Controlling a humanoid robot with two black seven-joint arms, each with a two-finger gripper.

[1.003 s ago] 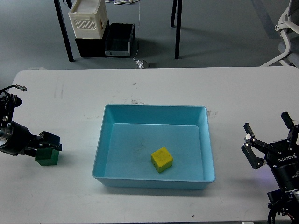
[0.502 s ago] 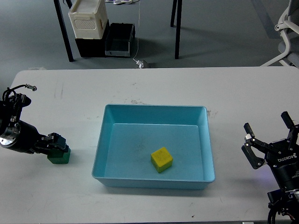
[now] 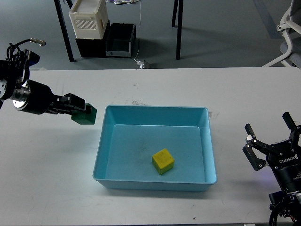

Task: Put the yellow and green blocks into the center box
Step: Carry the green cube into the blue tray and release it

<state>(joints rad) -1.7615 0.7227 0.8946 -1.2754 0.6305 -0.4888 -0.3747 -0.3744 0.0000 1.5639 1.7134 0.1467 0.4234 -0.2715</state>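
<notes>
A shallow rectangular box [image 3: 107, 141] of smooth light-blue plastic with rounded corners and a thin rim sits in the middle of a matte white table [image 3: 244, 89]. Inside it, lower centre, a small yellow block [image 3: 162, 161] rests on the floor, a cube with slightly softened edges, turned at an angle to the walls. At the left of the frame, the left claw [image 3: 77, 112] is closed on a dark green block [image 3: 85, 114], a similar cube with a dull surface, held just beside the box's upper-left corner and outside its rim. At the lower right, the right claw [image 3: 272, 136] has its black fingers spread apart, holding nothing. Beyond the table's far edge, upper left, a ribbed cream-coloured crate [image 3: 88, 18] stands on a black bin [image 3: 89, 46].
</notes>
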